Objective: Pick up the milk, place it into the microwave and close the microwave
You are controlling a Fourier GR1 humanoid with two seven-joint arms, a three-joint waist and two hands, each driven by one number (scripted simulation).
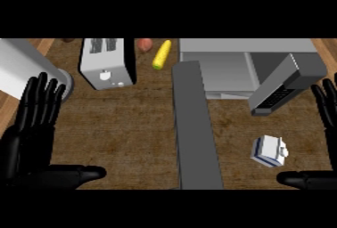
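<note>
The milk carton (269, 151), lower right, looks light and stiff; take its flat sides. Right hand (327, 111) and left hand (30, 133) are spread wide, empty.

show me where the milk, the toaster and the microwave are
milk (269, 150): head view, on the carton's white face.
toaster (106, 67): head view, on its white side, above the knob.
microwave (226, 71): head view, inside its open front.

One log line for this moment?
milk: on counter, untouched | microwave door: open | left robot hand: open | right robot hand: open
</note>
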